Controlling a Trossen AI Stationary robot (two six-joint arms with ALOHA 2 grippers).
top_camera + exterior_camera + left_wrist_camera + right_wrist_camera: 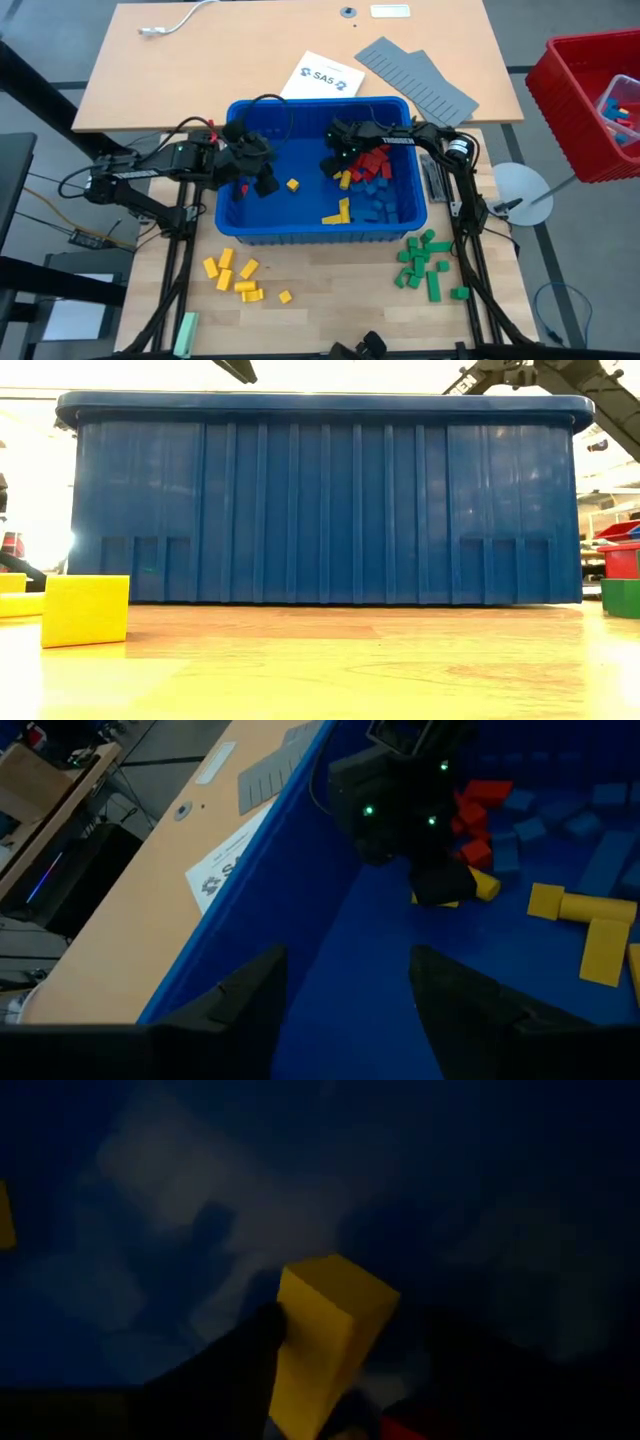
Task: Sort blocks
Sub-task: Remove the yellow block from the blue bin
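Observation:
A blue bin point(232, 215) in the table's middle holds red blocks point(375, 160), blue blocks point(382, 205) and a few yellow blocks point(338, 212). On the table in front of it, yellow blocks point(235, 278) lie at the left and green blocks point(425, 262) at the right. My right gripper point(338, 168) is down inside the bin by the red pile. It is open, with its fingers on either side of a yellow block point(330, 1340). My left gripper point(257, 186) hangs open over the bin's left part, with nothing between its fingers point(348, 960). My right gripper comes steeply from above, one finger on each side of the yellow block. One finger point(235, 1370) lies close against the block's side point(296, 1350). The picture is dark there, so I cannot tell whether it touches. The block rests tilted among the other blocks.
A red bin point(590, 100) with blocks stands off the table's far right. Grey ridged panels point(415, 80) and a white sheet point(320, 78) lie behind the blue bin. A pale green bar point(186, 333) lies at the near left. The blue bin's wall point(320, 510) fills the low view.

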